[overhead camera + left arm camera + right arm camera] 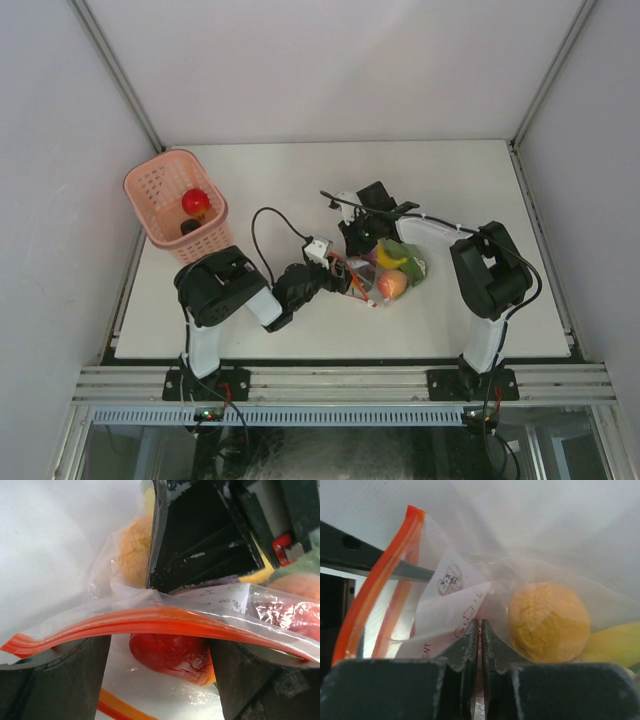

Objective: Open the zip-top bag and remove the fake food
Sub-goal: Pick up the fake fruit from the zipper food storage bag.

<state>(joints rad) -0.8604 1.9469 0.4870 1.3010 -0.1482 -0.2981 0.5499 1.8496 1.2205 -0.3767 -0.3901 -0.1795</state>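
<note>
I'd call this early-to-middle. The zip-top bag (390, 272) lies on the table (300, 180) right between the two claws, and most of the fake food (392, 285) I can see sits inside it.

The right claw (480, 627) is pinched tight on the bag's clear film, just below a white paper label (452, 605). Inside the plastic, an orange ball (547, 622) sits immediately right of its fingertips, with a yellow piece (615, 642) further right. The zipper strip (377, 582) runs up off to its left.

The left claw (157, 640) is spread wide and grips nothing. The strip just lies across the tops of both its fingers, and a red piece (170, 657) shows through the gap between them. A second orange line shows lower down by its left finger. My guess is the two halves of the zip have parted at least some of the way, but I can't tell how wide the mouth is.

Well off beyond the left claw's arm, the pink basket (205, 238) holds a red round piece (196, 200) and something dark I can't make out. Could be food that's out of the bag, not sure.

What's left, as I read it, is getting the mouth properly open and then fishing out everything in the bag.
</note>
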